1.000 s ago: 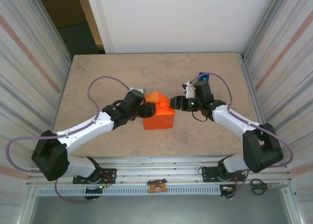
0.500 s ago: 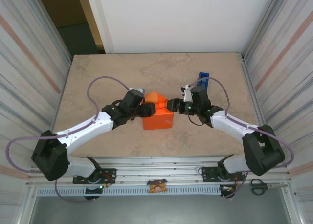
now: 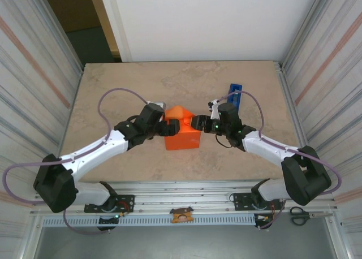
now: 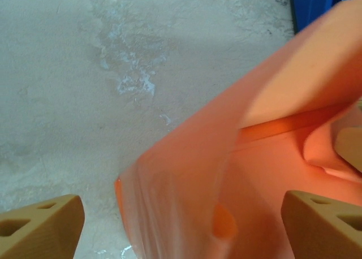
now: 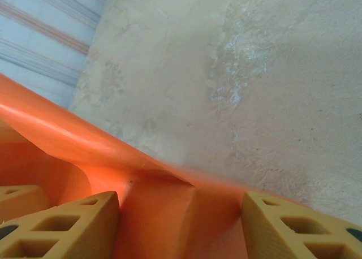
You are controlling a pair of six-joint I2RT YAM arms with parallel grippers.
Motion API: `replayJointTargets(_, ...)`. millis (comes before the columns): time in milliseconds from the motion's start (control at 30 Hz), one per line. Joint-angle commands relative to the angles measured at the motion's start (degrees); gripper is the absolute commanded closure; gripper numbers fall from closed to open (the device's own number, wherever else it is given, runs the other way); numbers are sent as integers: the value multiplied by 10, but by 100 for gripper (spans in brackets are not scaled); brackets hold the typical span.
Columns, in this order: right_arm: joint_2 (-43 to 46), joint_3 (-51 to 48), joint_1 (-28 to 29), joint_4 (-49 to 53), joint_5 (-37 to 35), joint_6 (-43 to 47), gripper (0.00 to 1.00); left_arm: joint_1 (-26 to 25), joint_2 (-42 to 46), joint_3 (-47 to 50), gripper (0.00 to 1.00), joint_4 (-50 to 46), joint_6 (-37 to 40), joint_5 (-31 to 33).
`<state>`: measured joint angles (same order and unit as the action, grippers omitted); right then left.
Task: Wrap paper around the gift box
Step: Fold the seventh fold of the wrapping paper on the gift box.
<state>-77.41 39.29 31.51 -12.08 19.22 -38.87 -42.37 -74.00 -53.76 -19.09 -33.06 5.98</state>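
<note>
Top external | one paper (image 3: 182, 137) | one blue dispenser (image 3: 234, 93) | left gripper (image 3: 169, 127) spread | right gripper (image 3: 195, 123) spread

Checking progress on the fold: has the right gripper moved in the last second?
Yes. The right gripper has shifted left, away from the blue dispenser and closer in on the paper.

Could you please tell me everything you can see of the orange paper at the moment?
The paper is a thin, smooth orange sheet with a sheen, folded into a blocky bundle resting on the table, one flap peaking at the back. Creases and an overlapping flap show up close. The left gripper stands open around its left end; the right gripper straddles a fold at its right end, grip unclear.
</note>
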Motion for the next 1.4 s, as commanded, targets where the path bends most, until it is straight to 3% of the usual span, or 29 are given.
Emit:
replayJointTargets(0,-9,-25,5,69,-13,6,43,2,34,-13,1,7,23,2)
replayJointTargets(133,-12,-22,5,70,-12,4,42,1,29,-57,1,-55,15,28)
replayJointTargets(233,-11,-21,5,70,-11,4,43,1,65,-68,11,-63,7,21)
replayJointTargets(300,-12,-20,5,72,-12,3,43,3,91,-62,28,-36,9,-18)
replayJointTargets(400,-15,-18,5,73,-11,4,43,4,97,-69,62,-20,9,-82)
replayJointTargets(500,-15,-16,5,73,-10,4,43,4,66,-93,83,-23,10,-139)
replayJointTargets(600,-14,-16,7,74,-11,4,43,0,17,-124,95,-31,19,-173)
replayJointTargets(900,-12,-16,7,79,-10,6,43,-7,-102,-191,95,-65,22,-183)
replayJointTargets(1367,-7,-8,6,86,-2,11,44,-10,-155,-187,92,-42,14,-183)
